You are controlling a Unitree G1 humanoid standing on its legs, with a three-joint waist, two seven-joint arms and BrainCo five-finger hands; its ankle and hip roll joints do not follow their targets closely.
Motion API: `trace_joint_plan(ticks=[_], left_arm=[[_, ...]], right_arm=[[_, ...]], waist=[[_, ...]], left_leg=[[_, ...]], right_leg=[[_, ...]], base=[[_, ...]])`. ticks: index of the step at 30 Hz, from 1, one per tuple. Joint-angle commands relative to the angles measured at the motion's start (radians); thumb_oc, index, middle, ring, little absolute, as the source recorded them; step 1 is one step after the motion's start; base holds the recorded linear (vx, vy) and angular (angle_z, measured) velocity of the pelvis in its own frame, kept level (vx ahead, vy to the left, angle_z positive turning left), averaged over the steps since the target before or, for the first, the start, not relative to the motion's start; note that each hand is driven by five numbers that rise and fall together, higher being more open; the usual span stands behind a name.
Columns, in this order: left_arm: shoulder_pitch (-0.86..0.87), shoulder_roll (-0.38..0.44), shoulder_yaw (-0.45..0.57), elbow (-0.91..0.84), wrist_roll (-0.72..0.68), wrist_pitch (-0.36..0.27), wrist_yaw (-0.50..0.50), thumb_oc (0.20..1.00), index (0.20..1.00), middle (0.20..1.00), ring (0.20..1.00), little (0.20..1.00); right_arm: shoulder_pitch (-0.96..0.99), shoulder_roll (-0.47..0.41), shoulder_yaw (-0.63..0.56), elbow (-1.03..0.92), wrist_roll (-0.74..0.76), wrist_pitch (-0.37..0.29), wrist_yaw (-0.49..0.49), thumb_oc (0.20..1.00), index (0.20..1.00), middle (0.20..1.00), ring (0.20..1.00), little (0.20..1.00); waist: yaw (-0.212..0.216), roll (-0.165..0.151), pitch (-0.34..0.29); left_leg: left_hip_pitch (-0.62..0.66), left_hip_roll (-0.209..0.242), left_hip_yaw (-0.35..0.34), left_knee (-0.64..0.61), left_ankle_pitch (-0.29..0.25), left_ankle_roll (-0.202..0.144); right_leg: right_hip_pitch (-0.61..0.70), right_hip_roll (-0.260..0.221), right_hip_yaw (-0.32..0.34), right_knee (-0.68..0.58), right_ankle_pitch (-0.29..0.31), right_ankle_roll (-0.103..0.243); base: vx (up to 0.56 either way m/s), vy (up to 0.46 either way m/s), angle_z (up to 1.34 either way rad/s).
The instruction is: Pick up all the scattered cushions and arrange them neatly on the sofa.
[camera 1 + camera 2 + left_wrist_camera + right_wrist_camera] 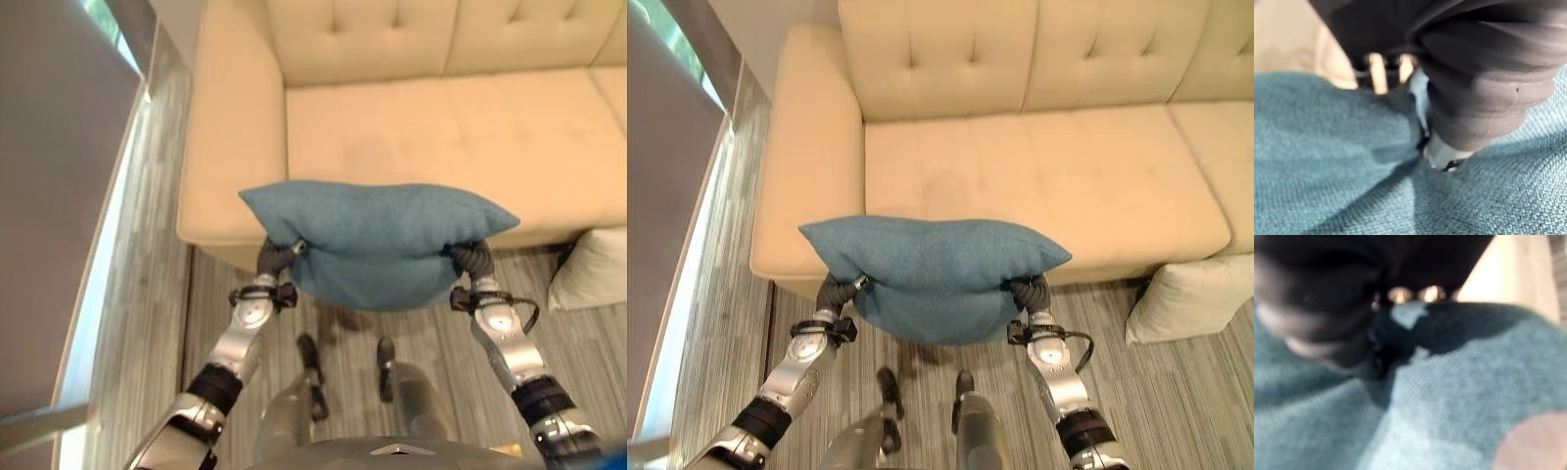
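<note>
Left hand (pixel 835 291) pressed into the left underside of the blue cushion (pixel 936 269), fingers buried in the fabric, so grip could not be told. Right hand (pixel 1032 293) likewise sunk into the cushion's right underside, fingers hidden, grip not to be told either. Cushion carried between both hands, lifted clear of the floor, lying level and broadside, sagging a little in the middle. Hung just in front of the near edge of the cream sofa (pixel 1038 186), overlapping the left seat in the head views. Behind it, tufted backrest and a wide left armrest. On the striped floor (pixel 715 333) at the near right, a pale cushion (pixel 1190 297) leaned against the sofa's front, well apart from the blue one.
</note>
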Motion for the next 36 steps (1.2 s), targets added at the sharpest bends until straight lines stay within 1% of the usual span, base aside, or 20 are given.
trace_joint_plan(ticks=[1, 5, 7, 8, 10, 12, 13, 15, 16, 17, 19, 20, 23, 25, 29, 30, 31, 33, 34, 36], left_arm=[[-0.027, -0.051, -0.025, -0.104, 0.055, -0.038, -0.074, 0.200, 0.200, 0.200, 0.200, 0.200], [0.005, -0.047, -0.017, -0.106, 0.069, -0.020, -0.083, 0.200, 0.200, 0.200, 0.200, 0.200], [0.012, -0.042, -0.006, -0.113, 0.071, -0.018, -0.086, 0.200, 0.200, 0.200, 0.200, 0.200], [0.012, -0.042, -0.006, -0.113, 0.071, -0.018, -0.086, 0.200, 0.200, 0.200, 0.200, 0.200], [0.034, -0.038, 0.016, -0.117, 0.069, -0.011, -0.098, 0.200, 0.200, 0.200, 0.200, 0.200], [0.035, -0.041, 0.017, -0.111, 0.071, -0.012, -0.102, 0.200, 0.200, 0.200, 0.200, 0.200], [0.047, -0.054, 0.016, -0.099, 0.069, -0.011, -0.109, 0.200, 0.200, 0.200, 0.200, 0.200], [0.047, -0.060, 0.015, -0.093, 0.063, -0.008, -0.110, 0.200, 0.200, 0.200, 0.200, 0.200], [0.047, -0.066, 0.012, -0.089, 0.055, -0.008, -0.110, 0.200, 0.200, 0.200, 0.200, 0.200], [0.039, -0.073, 0.009, -0.089, 0.041, -0.007, -0.108, 0.200, 0.200, 0.200, 0.200, 0.200], [0.045, -0.077, 0.012, -0.092, 0.039, -0.009, -0.105, 0.200, 0.200, 0.200, 0.200, 0.200], [0.045, -0.086, 0.010, -0.091, 0.024, -0.003, -0.095, 0.200, 0.200, 0.200, 0.200, 0.200], [0.046, -0.089, 0.008, -0.089, 0.024, 0.001, -0.096, 0.200, 0.200, 0.200, 0.200, 0.200], [0.062, -0.082, 0.016, -0.099, 0.027, 0.005, -0.102, 0.200, 0.200, 0.200, 0.200, 0.200], [0.084, -0.077, 0.023, -0.104, 0.047, 0.016, -0.108, 0.200, 0.200, 0.200, 0.200, 0.200], [0.096, -0.071, 0.026, -0.112, 0.049, 0.020, -0.115, 0.200, 0.200, 0.200, 0.200, 0.200], [0.096, -0.071, 0.026, -0.112, 0.049, 0.020, -0.116, 0.200, 0.200, 0.200, 0.200, 0.200], [0.092, -0.061, 0.038, -0.118, 0.046, 0.015, -0.111, 0.200, 0.200, 0.200, 0.200, 0.200], [0.082, -0.052, 0.041, -0.119, 0.041, 0.015, -0.107, 0.200, 0.200, 0.200, 0.200, 0.200], [0.076, -0.049, 0.047, -0.115, 0.043, 0.012, -0.103, 0.200, 0.200, 0.200, 0.200, 0.200]], right_arm=[[-0.049, 0.016, 0.003, -0.085, -0.048, -0.041, 0.044, 0.200, 0.200, 0.200, 0.200, 0.200], [-0.014, 0.017, -0.001, -0.089, -0.057, -0.024, 0.067, 0.200, 0.200, 0.200, 0.200, 0.200], [-0.009, 0.023, 0.004, -0.084, -0.066, -0.018, 0.073, 0.200, 0.200, 0.200, 0.200, 0.200], [-0.009, 0.023, 0.004, -0.084, -0.066, -0.018, 0.073, 0.200, 0.200, 0.200, 0.200, 0.200], [-0.001, 0.021, 0.010, -0.091, -0.085, -0.007, 0.089, 0.200, 0.200, 0.200, 0.200, 0.200], [0.005, 0.014, 0.008, -0.096, -0.089, -0.006, 0.094, 0.200, 0.200, 0.200, 0.200, 0.200], [0.016, -0.001, 0.004, -0.112, -0.090, -0.006, 0.094, 0.200, 0.200, 0.200, 0.200, 0.200], [0.024, -0.004, 0.000, -0.120, -0.089, -0.005, 0.095, 0.200, 0.200, 0.200, 0.200, 0.200], [0.034, -0.010, -0.006, -0.129, -0.085, -0.007, 0.094, 0.200, 0.200, 0.200, 0.200, 0.200], [0.042, -0.027, -0.016, -0.140, -0.083, -0.006, 0.084, 0.200, 0.200, 0.200, 0.200, 0.200], [0.046, -0.031, -0.014, -0.148, -0.074, -0.005, 0.086, 0.200, 0.200, 0.200, 0.200, 0.200], [0.044, -0.032, -0.014, -0.156, -0.057, -0.003, 0.081, 0.200, 0.200, 0.200, 0.200, 0.200], [0.041, -0.034, -0.014, -0.161, -0.053, 0.000, 0.081, 0.200, 0.200, 0.200, 0.200, 0.200], [0.026, -0.034, -0.009, -0.168, -0.038, 0.000, 0.084, 0.200, 0.200, 0.200, 0.200, 0.200], [0.029, -0.023, -0.013, -0.181, -0.048, 0.001, 0.087, 0.200, 0.200, 0.200, 0.200, 0.200], [0.032, -0.012, -0.011, -0.194, -0.053, 0.005, 0.098, 0.200, 0.200, 0.200, 0.200, 0.200], [0.032, -0.012, -0.011, -0.194, -0.053, 0.005, 0.098, 0.200, 0.200, 0.200, 0.200, 0.200], [0.014, -0.001, -0.002, -0.187, -0.059, 0.005, 0.098, 0.200, 0.200, 0.200, 0.200, 0.200], [0.003, 0.010, 0.005, -0.192, -0.063, 0.007, 0.104, 0.200, 0.200, 0.200, 0.200, 0.200], [-0.002, 0.014, 0.006, -0.194, -0.066, 0.005, 0.103, 0.200, 0.200, 0.200, 0.200, 0.200]], waist=[[0.009, 0.004, -0.022], [0.003, 0.005, -0.032], [0.012, 0.004, -0.030], [0.013, 0.004, -0.031], [0.033, -0.007, -0.039], [0.032, -0.010, -0.041], [0.028, -0.015, -0.055], [0.023, -0.017, -0.058], [0.019, -0.023, -0.056], [0.011, -0.036, -0.050], [0.009, -0.033, -0.050], [0.014, -0.031, -0.044], [0.018, -0.033, -0.045], [0.063, -0.017, -0.045], [0.066, -0.010, -0.061], [0.074, -0.012, -0.059], [0.076, -0.013, -0.058], [0.087, -0.014, -0.044], [0.086, -0.015, -0.032], [0.087, -0.014, -0.029]], left_leg=[[0.104, -0.007, -0.068, 0.063, -0.145, -0.037], [0.193, -0.011, -0.027, 0.024, -0.157, -0.021], [0.223, -0.013, 0.001, 0.021, -0.168, -0.020], [0.223, -0.012, 0.001, 0.021, -0.167, -0.020], [0.272, 0.002, 0.038, 0.025, -0.185, -0.030], [0.272, 0.002, 0.039, 0.037, -0.195, -0.034], [0.274, 0.017, 0.042, 0.076, -0.201, -0.053], [0.267, 0.028, 0.039, 0.102, -0.202, -0.064], [0.242, 0.046, 0.033, 0.171, -0.204, -0.079], [0.172, 0.106, 0.041, 0.322, -0.180, -0.109], [0.163, 0.119, 0.035, 0.347, -0.181, -0.111], [0.122, 0.095, -0.015, 0.333, -0.183, -0.102], [0.092, 0.077, -0.046, 0.303, -0.181, -0.096], [0.029, 0.043, -0.151, 0.083, -0.066, -0.104], [0.072, 0.030, -0.141, 0.058, -0.071, -0.084], [0.094, 0.016, -0.130, 0.063, -0.084, -0.068], [0.096, 0.016, -0.127, 0.063, -0.084, -0.068], [0.109, 0.012, -0.102, 0.074, -0.104, -0.048], [0.116, 0.012, -0.090, 0.085, -0.117, -0.035], [0.117, 0.012, -0.083, 0.092, -0.126, -0.029]], right_leg=[[0.092, -0.012, -0.011, -0.135, 0.165, 0.102], [0.105, 0.003, 0.003, -0.072, 0.156, 0.119], [0.115, -0.016, -0.043, -0.071, 0.162, 0.122], [0.115, -0.016, -0.043, -0.071, 0.163, 0.122], [0.147, -0.059, -0.180, -0.121, 0.182, 0.121], [0.170, -0.054, -0.179, -0.145, 0.173, 0.117], [0.219, -0.030, -0.172, -0.197, 0.148, 0.093], [0.238, -0.015, -0.162, -0.218, 0.139, 0.083], [0.254, -0.005, -0.159, -0.233, 0.132, 0.068], [0.275, 0.004, -0.174, -0.255, 0.118, 0.039], [0.291, 0.016, -0.177, -0.269, 0.109, 0.028], [0.304, 0.019, -0.169, -0.285, 0.102, 0.027], [0.308, 0.017, -0.165, -0.293, 0.101, 0.028], [0.327, 0.045, -0.132, -0.302, 0.085, 0.036], [0.343, 0.030, -0.121, -0.281, 0.066, 0.048], [0.341, 0.013, -0.101, -0.236, 0.058, 0.052], [0.340, 0.012, -0.098, -0.233, 0.056, 0.052], [0.307, -0.012, -0.088, -0.150, 0.059, 0.067], [0.263, -0.022, -0.073, -0.061, 0.066, 0.082], [0.242, -0.029, -0.071, -0.018, 0.066, 0.090]], base=[[0.10, 0.150, -0.45], [0.09, 0.076, -0.55], [0.05, 0.019, -0.68], [0.05, -0.043, -0.82], [0.11, -0.174, -0.92], [0.09, -0.199, -0.37], [0.10, -0.219, 0.07], [0.08, -0.200, 0.00], [0.06, -0.331, -0.02], [0.03, -0.262, 0.21], [0.06, -0.153, 0.45], [0.07, -0.082, 0.26], [0.07, -0.010, 0.11], [0.24, 0.093, 0.14], [0.22, 0.150, -0.36], [0.19, 0.180, -0.70], [0.15, 0.174, -0.78], [0.07, 0.150, -0.60], [0.07, 0.128, -0.49], [0.09, 0.082, -0.24]])
